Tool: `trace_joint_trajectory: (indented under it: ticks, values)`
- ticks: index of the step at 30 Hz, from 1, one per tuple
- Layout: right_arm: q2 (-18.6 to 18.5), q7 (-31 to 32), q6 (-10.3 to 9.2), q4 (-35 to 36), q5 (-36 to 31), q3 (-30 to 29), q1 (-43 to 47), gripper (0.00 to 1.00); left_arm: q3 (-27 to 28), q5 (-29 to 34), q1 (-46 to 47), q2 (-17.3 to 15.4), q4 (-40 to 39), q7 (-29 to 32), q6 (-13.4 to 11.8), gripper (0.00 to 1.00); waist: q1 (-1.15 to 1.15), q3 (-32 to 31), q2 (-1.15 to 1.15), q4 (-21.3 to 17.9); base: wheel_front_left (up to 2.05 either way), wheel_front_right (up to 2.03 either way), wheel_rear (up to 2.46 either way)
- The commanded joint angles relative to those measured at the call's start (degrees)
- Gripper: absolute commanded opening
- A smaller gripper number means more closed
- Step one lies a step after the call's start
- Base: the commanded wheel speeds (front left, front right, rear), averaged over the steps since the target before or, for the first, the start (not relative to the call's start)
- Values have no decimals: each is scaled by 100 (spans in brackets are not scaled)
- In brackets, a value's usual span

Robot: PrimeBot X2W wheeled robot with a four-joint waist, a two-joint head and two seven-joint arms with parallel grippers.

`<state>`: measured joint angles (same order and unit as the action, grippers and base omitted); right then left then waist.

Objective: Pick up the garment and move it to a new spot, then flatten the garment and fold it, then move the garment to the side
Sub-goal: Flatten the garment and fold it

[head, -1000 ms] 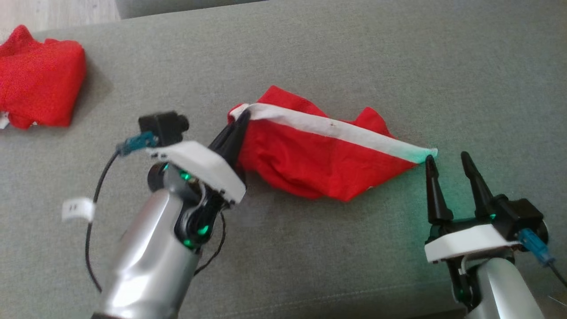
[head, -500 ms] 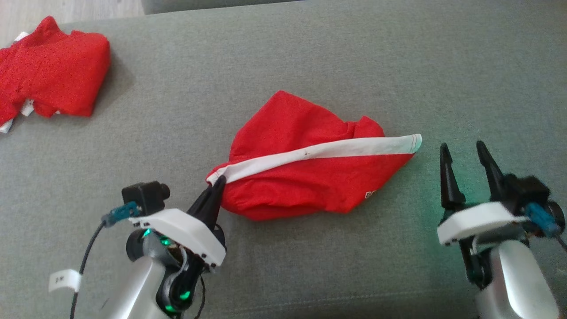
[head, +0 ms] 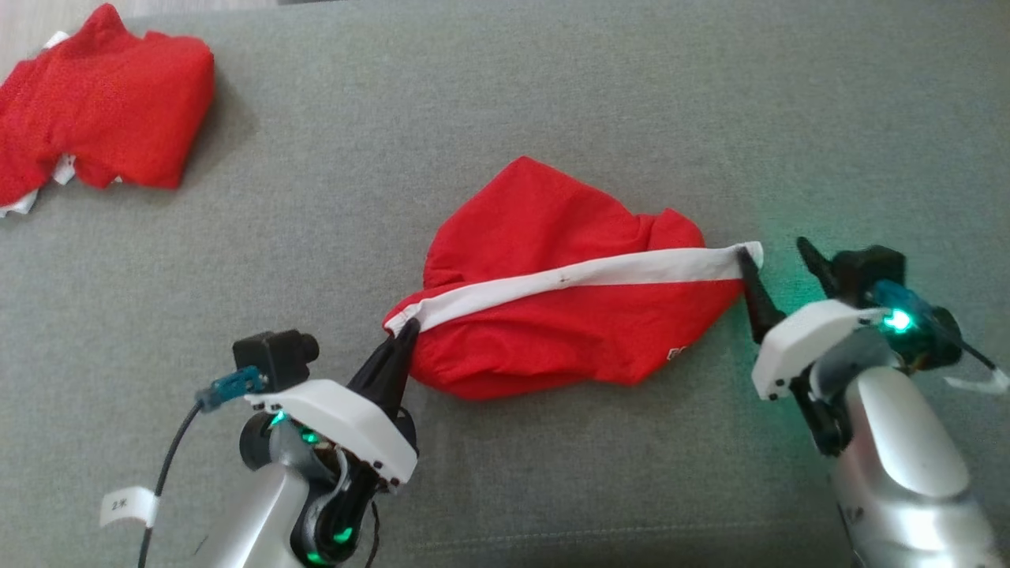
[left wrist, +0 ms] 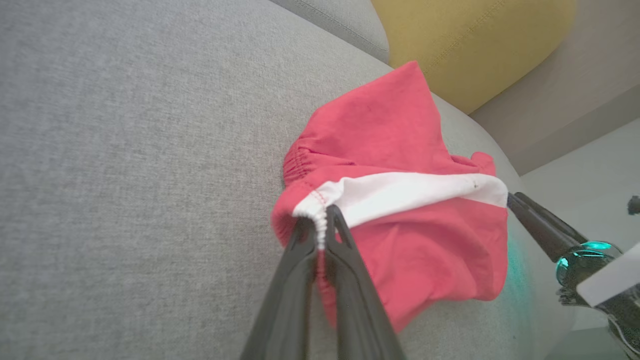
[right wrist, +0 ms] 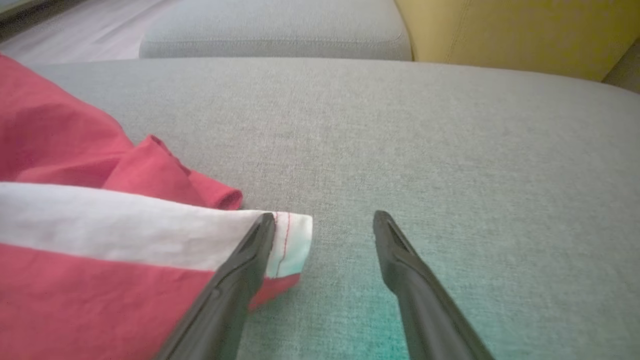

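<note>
The garment (head: pixel 552 315) is a pair of red shorts with a white waistband, lying crumpled on the grey sofa seat (head: pixel 505 102). My left gripper (head: pixel 402 335) is shut on the waistband's left end, and the left wrist view shows its fingers pinching the gathered white band (left wrist: pixel 320 225). My right gripper (head: pixel 777 256) stands open at the waistband's right end. In the right wrist view one finger (right wrist: pixel 250 250) lies over the white band's corner (right wrist: pixel 292 240), while the other finger (right wrist: pixel 400 255) is over the bare seat. The tip of the band's right end is between the right fingers.
A second red garment (head: pixel 102 95) lies folded at the far left of the seat. A yellow cushion (left wrist: pixel 470 45) stands beyond the shorts in the left wrist view. Pale floor (head: pixel 31 20) shows at the upper left corner.
My left gripper has pulled the waistband's left end toward the seat's near edge, so the band now slopes the other way. My right gripper has tilted and come back against the band's right end.
</note>
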<state>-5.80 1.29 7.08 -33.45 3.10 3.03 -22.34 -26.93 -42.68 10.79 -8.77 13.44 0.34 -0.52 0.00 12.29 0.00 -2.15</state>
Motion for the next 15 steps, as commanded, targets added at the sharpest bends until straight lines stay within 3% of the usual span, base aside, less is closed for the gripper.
trace_joint_trajectory:
  ticks: [1, 10, 13, 15]
  values:
    - [-19, 22, 41, 48, 20, 211, -233, 100, 176, 27, 226, -39, -221, -63, -17, 0, 0, 38, 0, 19, 0, 0, 0]
    - [-45, 109, 41, -821, 217, 840, -635, 98, 134, 54, 268, -55, -297, -77, -36, 0, 0, 132, 0, 48, 0, 0, 0]
    - [-64, 45, 41, -998, 232, 1044, -727, 75, 130, 49, 274, -66, -306, -74, -42, 0, 0, 134, 0, 43, 0, 0, 0]
    - [-85, 17, 41, -1110, 230, 1191, -782, 52, 129, 41, 270, -72, -311, -72, -45, 0, 0, 129, 0, 37, 0, 0, 0]
